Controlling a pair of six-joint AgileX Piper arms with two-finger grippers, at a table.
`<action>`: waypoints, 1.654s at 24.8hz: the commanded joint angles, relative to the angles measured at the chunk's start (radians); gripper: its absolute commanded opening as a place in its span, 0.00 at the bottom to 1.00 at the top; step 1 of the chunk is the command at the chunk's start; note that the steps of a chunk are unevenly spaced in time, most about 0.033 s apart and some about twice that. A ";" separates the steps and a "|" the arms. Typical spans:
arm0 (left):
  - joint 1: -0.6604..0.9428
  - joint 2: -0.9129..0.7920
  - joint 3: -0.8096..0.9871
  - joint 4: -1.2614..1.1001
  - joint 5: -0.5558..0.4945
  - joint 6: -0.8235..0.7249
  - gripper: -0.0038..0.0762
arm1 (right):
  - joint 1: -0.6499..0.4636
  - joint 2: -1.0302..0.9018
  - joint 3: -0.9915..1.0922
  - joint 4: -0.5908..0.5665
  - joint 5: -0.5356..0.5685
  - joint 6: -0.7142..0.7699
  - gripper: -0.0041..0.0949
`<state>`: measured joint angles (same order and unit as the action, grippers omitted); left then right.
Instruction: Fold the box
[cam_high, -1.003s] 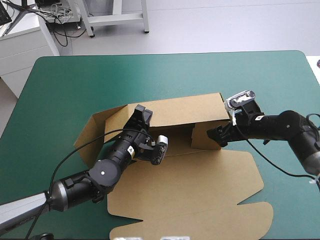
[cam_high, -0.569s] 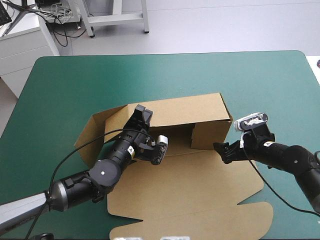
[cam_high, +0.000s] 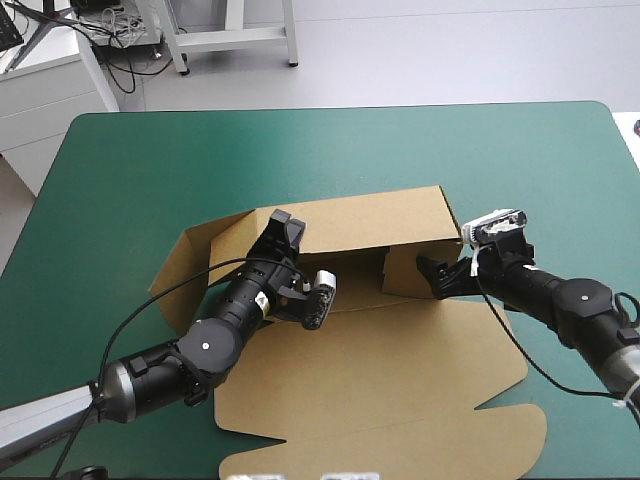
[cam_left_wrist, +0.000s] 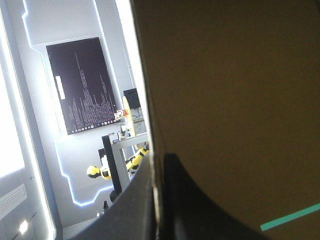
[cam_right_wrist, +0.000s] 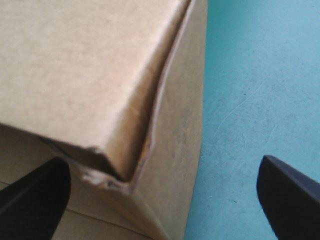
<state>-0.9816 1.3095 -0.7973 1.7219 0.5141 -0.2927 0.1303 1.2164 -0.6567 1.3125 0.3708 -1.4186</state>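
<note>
Where the brown box (cam_high: 400, 370) lies, the teal-green cover (cam_high: 150, 170) shows to its left, beyond it and to its right. Box only part-formed: broad flat sheet nearest the robot, long back wall raised behind it.

Box's left end: side flap stands tilted outward. Left gripper (cam_high: 283, 232) sits on the back wall's top edge, left of the box's middle. Fingers (cam_left_wrist: 200, 215) all but closed, pinching the board; in the left wrist view the box (cam_left_wrist: 225, 100) wall's edge runs straight down between them.

Box's right end: short end wall turned inward and upright, meeting the back wall at a corner. Right gripper (cam_high: 437, 275) at that end wall, fingers spread wide, gripping nothing. Right wrist view: the box (cam_right_wrist: 100, 75) corner fills the space ahead between the spread fingers (cam_right_wrist: 35, 195), seam ragged at its lower end, cover (cam_right_wrist: 250, 75) bare beside it. Contact with the board: cannot tell.
</note>
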 joint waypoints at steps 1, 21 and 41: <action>-0.004 -0.023 -0.022 0.079 -0.001 0.012 0.04 | 0.003 0.006 -0.024 0.093 0.011 -0.082 0.98; -0.004 -0.023 -0.022 0.079 0.002 -0.018 0.04 | 0.003 0.021 -0.026 0.151 0.098 -0.208 0.02; -0.066 -0.023 -0.022 0.079 0.065 -0.065 0.63 | 0.003 0.023 -0.028 0.158 -0.012 -0.236 0.02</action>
<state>-1.0103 1.3106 -0.7945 1.7228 0.4940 -0.3428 0.1323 1.2549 -0.6567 1.4353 0.3661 -1.6477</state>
